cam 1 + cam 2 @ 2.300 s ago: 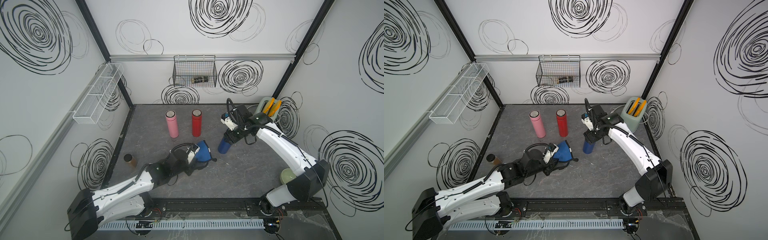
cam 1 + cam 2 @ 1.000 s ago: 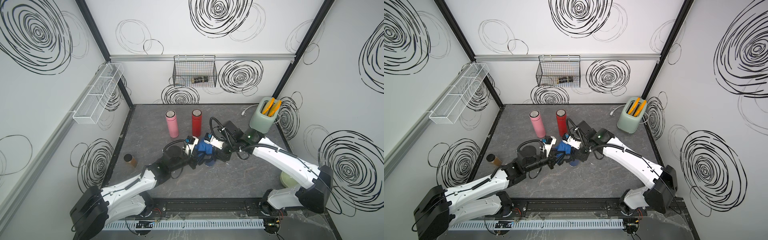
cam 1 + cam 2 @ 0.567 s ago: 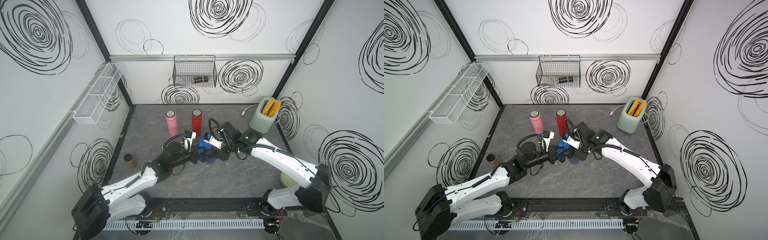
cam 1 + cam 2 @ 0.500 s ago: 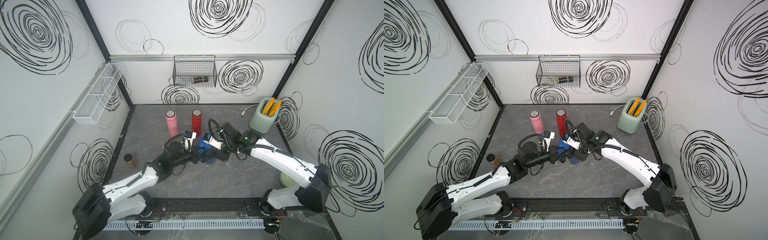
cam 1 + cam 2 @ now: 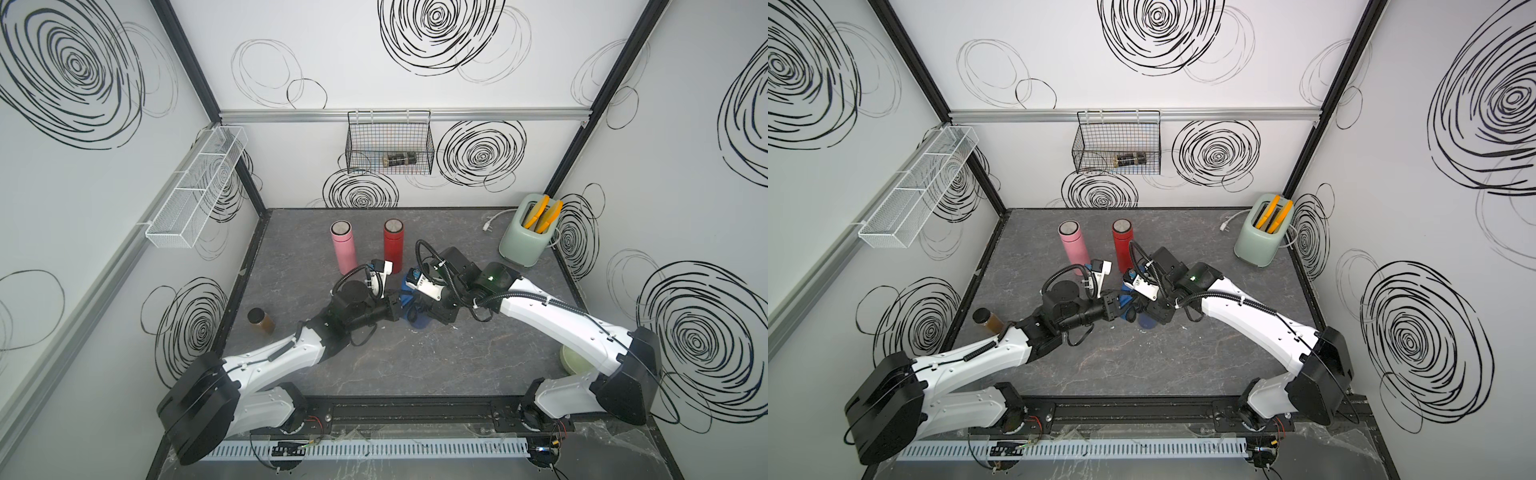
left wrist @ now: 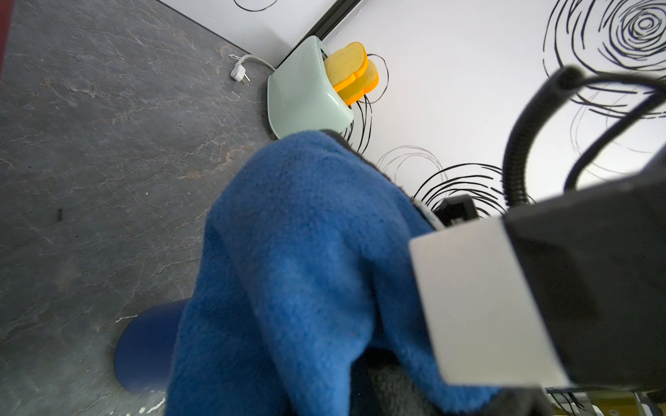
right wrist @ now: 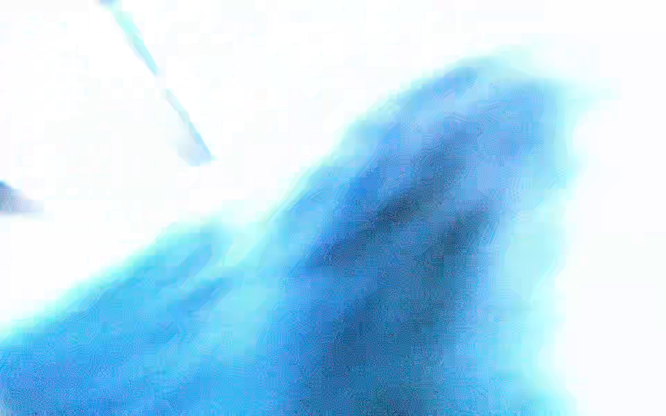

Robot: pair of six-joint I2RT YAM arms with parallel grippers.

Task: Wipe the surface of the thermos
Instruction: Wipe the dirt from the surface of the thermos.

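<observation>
Swinging in from nearer the toaster (image 5: 523, 243), brought the thermos (image 5: 420, 322) (clasped round its body by the right gripper (image 5: 433, 309)) up against the tips of the left gripper (image 5: 395, 304). Kept the cloth (image 6: 306, 252) pinched tight there and pressed it onto the thermos, ready, by the look of it, for wiping strokes.

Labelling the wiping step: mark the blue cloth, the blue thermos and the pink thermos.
blue cloth (image 6: 306, 252): left wrist view, middle of the fleece.
blue thermos (image 6: 144, 349): left wrist view, dark body beside the cloth.
pink thermos (image 5: 345, 253): a top view, side wall.
</observation>
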